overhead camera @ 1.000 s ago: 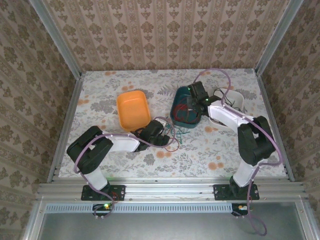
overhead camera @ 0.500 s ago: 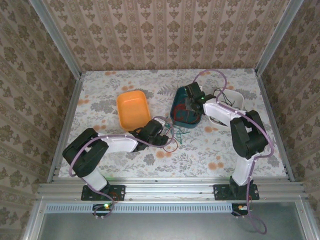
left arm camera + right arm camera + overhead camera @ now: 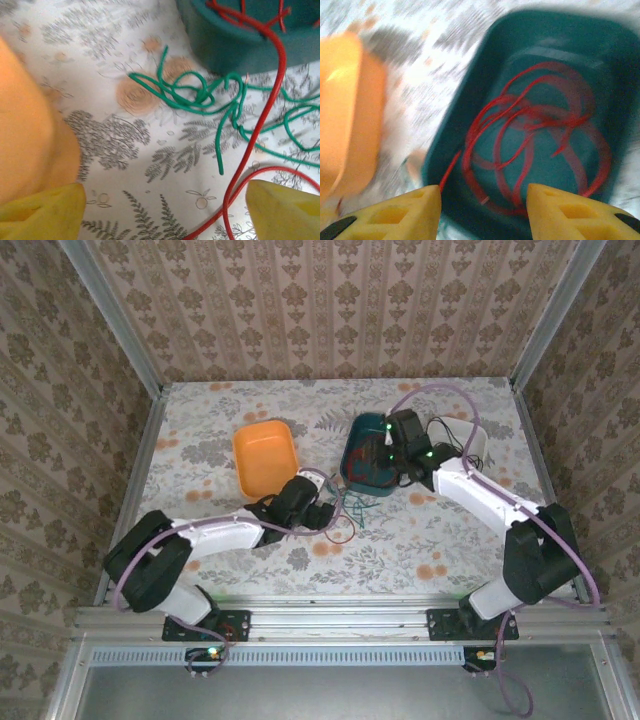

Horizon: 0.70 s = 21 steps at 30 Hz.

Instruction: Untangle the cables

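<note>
Since a second ago the right arm has drawn back a little; the right hand [image 3: 484,197] hangs parted and empty over red cables [image 3: 535,130] coiled in the teal tray [image 3: 555,60]. The left hand [image 3: 162,190] gapes wide above green cables [image 3: 200,95] on the floral surface [image 3: 430,530], ringed by patterned wallpaper [image 3: 330,310].

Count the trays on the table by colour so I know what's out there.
Orange tray: 1
Teal tray: 1
White tray: 1
Total: 3
</note>
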Tool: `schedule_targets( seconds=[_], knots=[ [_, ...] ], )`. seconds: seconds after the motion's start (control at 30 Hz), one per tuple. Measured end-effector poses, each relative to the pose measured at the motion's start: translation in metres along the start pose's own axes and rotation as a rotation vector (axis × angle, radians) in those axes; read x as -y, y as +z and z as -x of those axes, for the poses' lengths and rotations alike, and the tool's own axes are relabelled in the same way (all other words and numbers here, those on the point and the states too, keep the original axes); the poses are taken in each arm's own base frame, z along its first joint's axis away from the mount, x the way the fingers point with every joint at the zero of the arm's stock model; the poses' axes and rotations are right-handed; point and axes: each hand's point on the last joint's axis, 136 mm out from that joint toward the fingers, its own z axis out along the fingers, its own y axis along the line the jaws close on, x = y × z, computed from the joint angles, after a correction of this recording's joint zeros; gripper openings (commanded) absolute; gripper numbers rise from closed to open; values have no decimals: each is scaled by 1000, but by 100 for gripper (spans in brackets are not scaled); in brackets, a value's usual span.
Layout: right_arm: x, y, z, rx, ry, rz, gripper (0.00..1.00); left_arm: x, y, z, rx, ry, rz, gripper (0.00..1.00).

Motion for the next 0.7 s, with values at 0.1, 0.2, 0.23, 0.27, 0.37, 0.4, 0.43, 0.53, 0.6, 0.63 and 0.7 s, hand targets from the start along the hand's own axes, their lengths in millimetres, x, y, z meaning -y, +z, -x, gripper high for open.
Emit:
schedule_targets(
  seconds=[0.1,0.2,0.23,0.27,0.37,0.4,0.43,0.53,0.6,0.63,0.7],
  knots=[
    [-42,5,-46,-126,-67,142,49,-10,-14,15,61,-25,43,89],
    [-76,8,-85,-242,-143,252,49,-23,-26,28,118,-57,108,91],
    [-82,10,-95,-270,-165,264,49,-29,-29,31,133,-72,137,92],
    [-85,13,-104,-298,-184,270,49,-36,-33,33,145,-89,172,92],
    [-81,23,-122,-366,-196,251,49,-59,-41,33,156,-144,285,93],
    [-79,26,-124,-378,-195,237,49,-68,-43,30,150,-160,327,94],
    [-76,30,-125,-381,-195,221,49,-74,-44,28,144,-170,356,94],
    [-67,37,-123,-382,-192,179,49,-88,-47,21,128,-188,424,94],
    [-64,41,-120,-376,-186,159,48,-90,-48,18,125,-196,440,94],
    [-63,43,-118,-374,-183,153,48,-91,-48,18,122,-198,442,94],
    [-62,48,-113,-368,-174,145,47,-92,-49,16,117,-204,449,94]
  ],
)
